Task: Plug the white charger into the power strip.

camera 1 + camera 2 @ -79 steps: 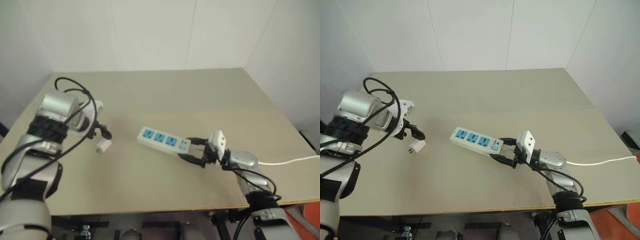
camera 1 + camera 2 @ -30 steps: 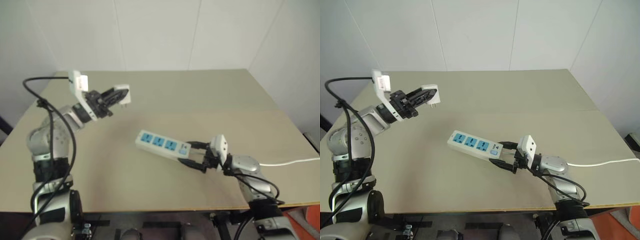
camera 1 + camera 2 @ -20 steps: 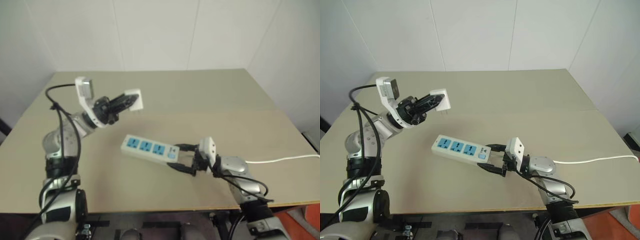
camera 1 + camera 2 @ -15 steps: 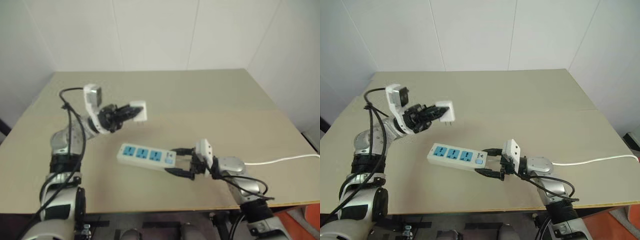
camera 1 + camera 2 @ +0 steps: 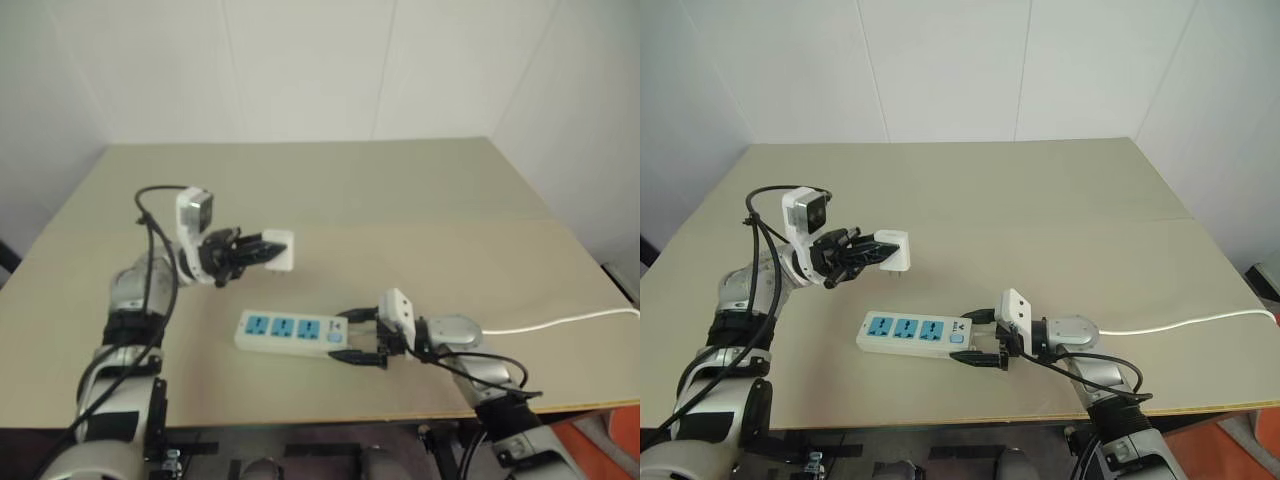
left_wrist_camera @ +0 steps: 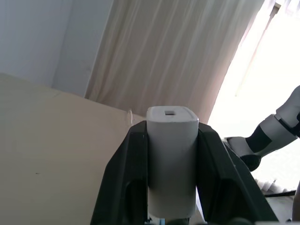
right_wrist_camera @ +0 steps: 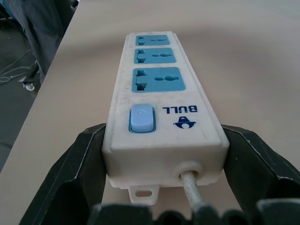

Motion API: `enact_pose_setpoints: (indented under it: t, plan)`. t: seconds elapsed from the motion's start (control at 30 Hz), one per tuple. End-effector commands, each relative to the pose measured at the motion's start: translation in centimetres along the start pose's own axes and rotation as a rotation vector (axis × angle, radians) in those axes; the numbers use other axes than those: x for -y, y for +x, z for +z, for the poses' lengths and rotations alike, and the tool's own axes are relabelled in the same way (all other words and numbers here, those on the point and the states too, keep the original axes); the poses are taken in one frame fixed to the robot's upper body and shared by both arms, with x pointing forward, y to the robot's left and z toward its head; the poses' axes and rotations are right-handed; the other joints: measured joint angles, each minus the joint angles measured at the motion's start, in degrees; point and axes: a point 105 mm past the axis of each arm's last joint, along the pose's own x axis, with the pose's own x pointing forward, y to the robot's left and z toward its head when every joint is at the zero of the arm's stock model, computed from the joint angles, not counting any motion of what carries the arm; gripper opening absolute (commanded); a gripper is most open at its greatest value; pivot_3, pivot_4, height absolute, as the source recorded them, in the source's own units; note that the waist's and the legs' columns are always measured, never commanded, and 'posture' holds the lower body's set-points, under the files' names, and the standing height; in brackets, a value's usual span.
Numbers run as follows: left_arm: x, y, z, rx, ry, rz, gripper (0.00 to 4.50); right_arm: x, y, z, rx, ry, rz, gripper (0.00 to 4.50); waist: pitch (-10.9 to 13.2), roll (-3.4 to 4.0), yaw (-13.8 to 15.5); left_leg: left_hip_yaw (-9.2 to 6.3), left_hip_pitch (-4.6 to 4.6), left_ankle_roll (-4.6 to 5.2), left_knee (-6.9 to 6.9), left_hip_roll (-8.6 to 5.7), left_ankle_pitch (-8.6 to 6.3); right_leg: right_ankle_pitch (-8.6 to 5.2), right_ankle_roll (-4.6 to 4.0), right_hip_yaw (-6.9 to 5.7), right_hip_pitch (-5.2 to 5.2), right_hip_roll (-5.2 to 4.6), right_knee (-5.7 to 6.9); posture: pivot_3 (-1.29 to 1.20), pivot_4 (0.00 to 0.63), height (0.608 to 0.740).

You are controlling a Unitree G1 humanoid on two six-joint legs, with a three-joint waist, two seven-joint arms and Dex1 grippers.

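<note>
Table [image 5: 1060, 190]: beige top, pale walls behind on two sides

Strip [image 5: 912, 333]: long white bar lying flat near the table's front edge; three blue socket faces in a row, all unoccupied; blue switch [image 7: 141, 117] at the end nearest the right gripper; thin white cord [image 5: 1200, 321] running off toward the table's right edge

Right gripper [image 5: 976, 341]: black fingers spread wide, one pressed against each long side of the strip at its switch end; in the right wrist view both fingers flank the strip's end just above the cord exit

Charger [image 5: 894, 251]: small white cube, off the table, raised above and behind the strip's left end, well apart from the sockets; prongs point down toward the table

Left gripper [image 5: 872, 248]: fingers pinching the charger from both sides; in the left wrist view the charger [image 6: 171, 164] sits upright between the two black fingers
</note>
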Motion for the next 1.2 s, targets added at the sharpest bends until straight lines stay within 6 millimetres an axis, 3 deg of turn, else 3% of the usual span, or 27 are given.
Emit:
enact_pose_setpoints:
  t: [0.03, 0.63, 1.2]
  plan:
    - [0.7, 0.5, -0.3, -0.044, 0.057, -0.039, 0.99, -0.1, 0.6, 1.0, 0.03, -0.048, 0.017, 3.41, 0.0, 0.0, -0.1, -0.01, -0.01, 0.0, 0.0, 0.0, 0.0, 0.0, 0.0, 0.0, 0.0, 0.0, -0.01, 0.0, 0.15, 0.74]
    - [1.0, 2.0, -4.6, -0.188, 0.054, -0.117, 0.99, -0.6, 1.1, 0.9, 0.027, -0.033, 0.025, 3.41, 0.0, 0.0, -0.3, -0.01, 0.01, 0.01, 0.0, 0.01, -0.01, 0.0, 0.0, 0.0, 0.01, 0.02, 0.0, 0.0, 0.15, 0.74]
    - [0.2, 2.2, -6.4, -0.244, 0.076, -0.123, 0.99, -1.1, 1.4, 1.0, 0.04, -0.037, 0.016, 3.41, 0.0, 0.0, -0.4, -0.02, 0.0, 0.03, 0.0, 0.01, -0.01, -0.01, 0.0, 0.01, 0.01, 0.03, -0.01, 0.0, 0.15, 0.74]
